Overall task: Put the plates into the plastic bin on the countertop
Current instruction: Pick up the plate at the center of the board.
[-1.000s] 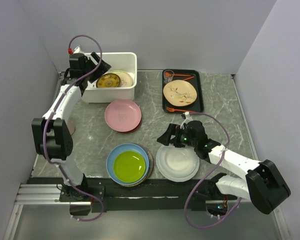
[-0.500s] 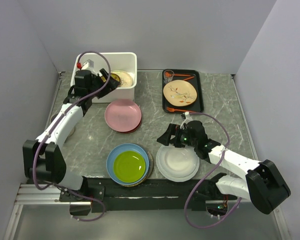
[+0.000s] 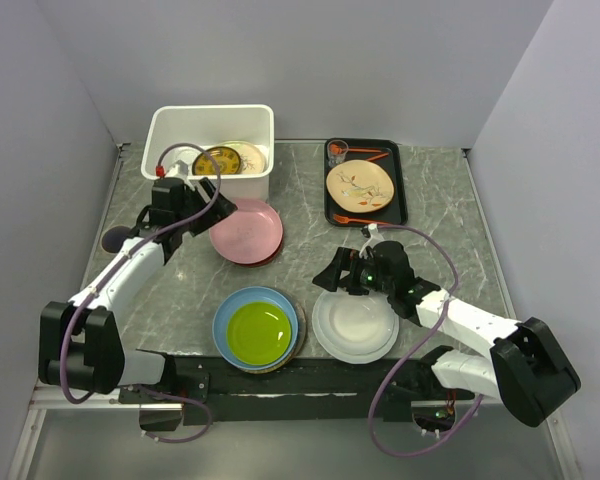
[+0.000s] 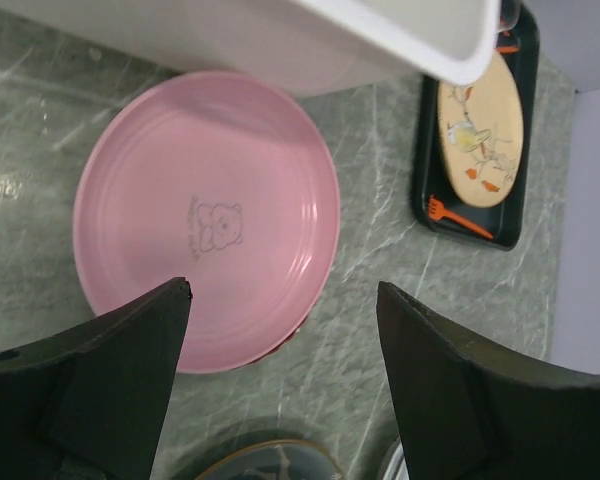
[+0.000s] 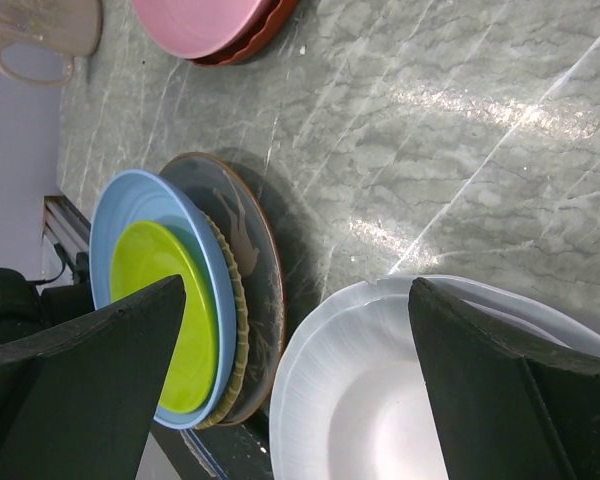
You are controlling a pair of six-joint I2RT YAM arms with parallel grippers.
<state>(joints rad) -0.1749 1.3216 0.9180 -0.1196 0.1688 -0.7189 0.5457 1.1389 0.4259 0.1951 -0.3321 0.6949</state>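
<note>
Top external view: plastic bin (image 3: 215, 109) sits far left on the countertop (image 3: 435, 250) and holds a gold-patterned brown plate (image 3: 218, 160) and a cream plate (image 3: 248, 155). Outside it are the pink plate (image 3: 246, 229) on a red-brown plate (image 5: 255, 38), the lime green plate (image 3: 258, 332) in the blue plate (image 3: 230, 308) over a dark deer plate (image 5: 245, 240), and the white plate (image 3: 355, 325). I judge the task under half done. My left gripper (image 4: 285, 290) hangs spread and empty over the pink plate. My right gripper (image 5: 298, 288) is wide and empty by the white plate. Surface is grey veined marble-look, walls plain and pale.
</note>
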